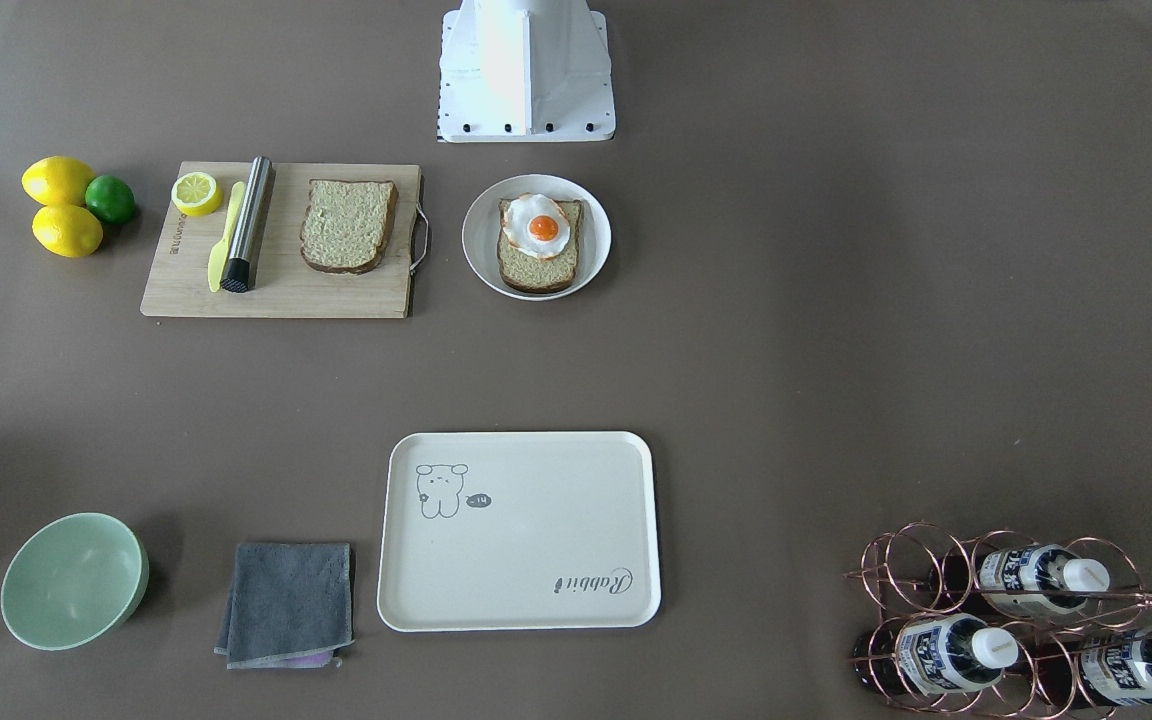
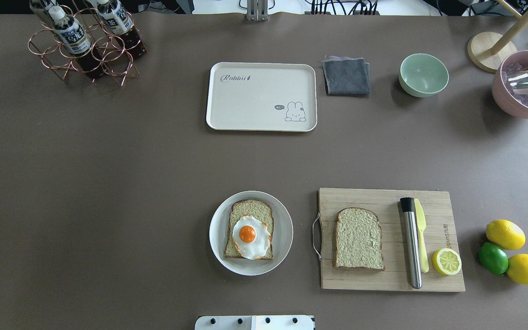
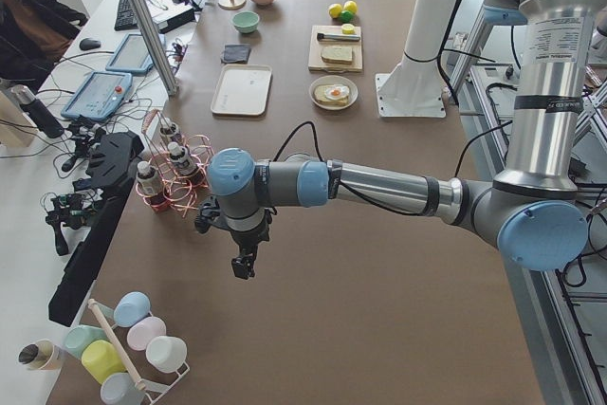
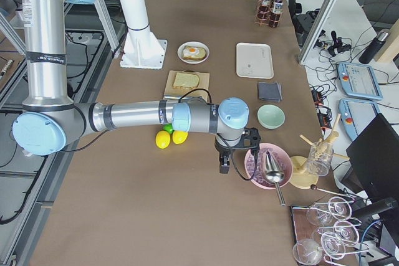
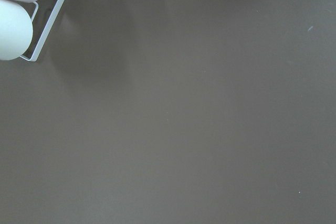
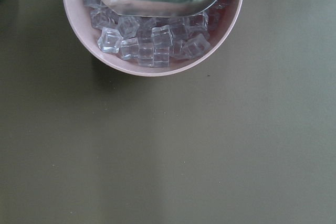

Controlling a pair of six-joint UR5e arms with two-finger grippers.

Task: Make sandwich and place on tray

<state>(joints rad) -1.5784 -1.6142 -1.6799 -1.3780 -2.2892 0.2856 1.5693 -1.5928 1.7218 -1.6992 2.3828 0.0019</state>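
Note:
One bread slice (image 2: 249,211) lies on a round white plate (image 2: 282,229) with the fried egg (image 2: 250,236) on top; it also shows in the front view (image 1: 539,268). The other bread slice (image 2: 358,238) lies on the wooden cutting board (image 2: 383,279). The cream tray (image 2: 261,96) sits bare across the table, and shows in the front view (image 1: 519,560). My left gripper (image 3: 245,267) hangs over bare table at the far left end. My right gripper (image 4: 223,166) hangs beside the pink ice bowl (image 4: 269,165). I cannot tell whether either is open or shut.
On the board lie a metal cylinder (image 2: 411,243), a yellow knife (image 2: 421,238) and a lemon half (image 2: 447,261). Lemons (image 2: 505,234) and a lime (image 2: 493,258) sit right of it. A grey cloth (image 2: 346,76), a green bowl (image 2: 423,74) and a bottle rack (image 2: 85,43) stand along the far side.

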